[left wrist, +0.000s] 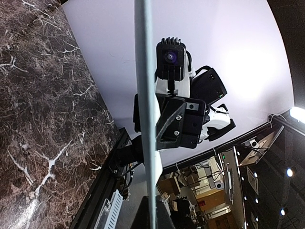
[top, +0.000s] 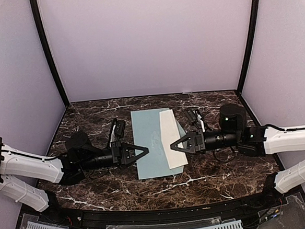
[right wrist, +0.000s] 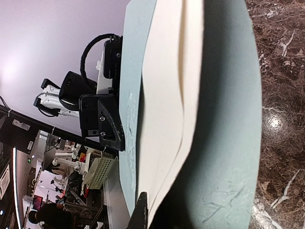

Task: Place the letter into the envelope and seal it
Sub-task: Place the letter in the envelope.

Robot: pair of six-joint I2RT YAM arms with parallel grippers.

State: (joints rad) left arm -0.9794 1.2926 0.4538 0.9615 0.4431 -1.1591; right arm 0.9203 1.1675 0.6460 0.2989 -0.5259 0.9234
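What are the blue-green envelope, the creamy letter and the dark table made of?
The envelope looks like matte paper, thin edge-on with a fibrous face. The letter seems smooth cream paper, bending in folded layers. The table looks like polished dark marble with white veins, possibly just a printed surface.

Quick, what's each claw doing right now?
Left gripper: closed, pinching the pale grey-teal paper envelope at its edge.
Right gripper: closed on the cream folded paper letter.

— Any way through the middle?
— No. The left hand (top: 144, 150) and right hand (top: 173, 146) meet there, with the envelope (top: 146, 141) and letter (top: 171, 126) held between them.
— Elsewhere?
— Bare surface (top: 90, 119) behind them, up to the back wall (top: 147, 41), and in front.
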